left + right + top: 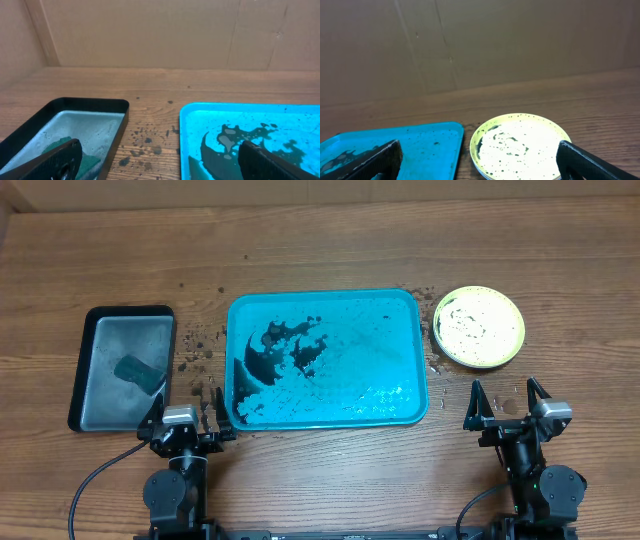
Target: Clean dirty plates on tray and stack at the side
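Wooden desk (320, 240) spattered with dark specks (145, 142), cardboard wall (150, 30) behind.
The smeared teal tray (370, 340) lies mid-desk, a speckled lime-rimmed plate (478, 326) just right of it, a grey tray (115, 355) left; left fingers (55, 160) and right fingers (592, 160) gape wide, empty.

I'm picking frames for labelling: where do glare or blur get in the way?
Overhead: sharp, with white glints on the tray near its lower right corner. Left wrist: the left gripper is dark and soft-edged at the bottom. Right wrist: the plate has a bright, nearly washed-out centre.
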You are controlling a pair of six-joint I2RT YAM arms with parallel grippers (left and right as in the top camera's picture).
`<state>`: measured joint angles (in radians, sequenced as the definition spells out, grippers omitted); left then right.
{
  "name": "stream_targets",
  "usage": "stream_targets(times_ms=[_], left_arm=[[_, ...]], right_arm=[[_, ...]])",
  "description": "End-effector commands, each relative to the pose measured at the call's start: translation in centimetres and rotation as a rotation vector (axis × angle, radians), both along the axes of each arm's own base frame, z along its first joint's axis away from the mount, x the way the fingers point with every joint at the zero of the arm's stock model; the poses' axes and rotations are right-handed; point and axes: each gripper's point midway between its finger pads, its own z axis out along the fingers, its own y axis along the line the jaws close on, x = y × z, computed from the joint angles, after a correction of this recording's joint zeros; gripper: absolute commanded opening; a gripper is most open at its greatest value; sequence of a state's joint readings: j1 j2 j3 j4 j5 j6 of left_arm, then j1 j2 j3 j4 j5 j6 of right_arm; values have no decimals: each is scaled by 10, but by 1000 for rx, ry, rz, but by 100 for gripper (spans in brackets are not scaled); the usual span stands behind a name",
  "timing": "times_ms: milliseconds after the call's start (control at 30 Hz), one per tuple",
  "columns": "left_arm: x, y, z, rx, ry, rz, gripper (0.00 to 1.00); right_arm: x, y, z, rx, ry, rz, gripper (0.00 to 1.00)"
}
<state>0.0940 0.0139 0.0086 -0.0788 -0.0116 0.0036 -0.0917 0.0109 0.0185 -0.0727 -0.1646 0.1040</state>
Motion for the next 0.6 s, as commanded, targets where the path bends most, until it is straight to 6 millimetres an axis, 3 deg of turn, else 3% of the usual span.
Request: stream_targets(times_ms=[0, 300, 567], left_arm=[[0, 2, 1, 19, -5, 5, 100], [0, 2, 1, 19, -5, 5, 100], [0, 2, 1, 19, -5, 5, 100]], right_arm=[[0, -2, -2, -4, -2, -11, 100], [-2, 24, -3, -4, 1, 88, 100], [-2, 25, -3, -4, 1, 94, 100]])
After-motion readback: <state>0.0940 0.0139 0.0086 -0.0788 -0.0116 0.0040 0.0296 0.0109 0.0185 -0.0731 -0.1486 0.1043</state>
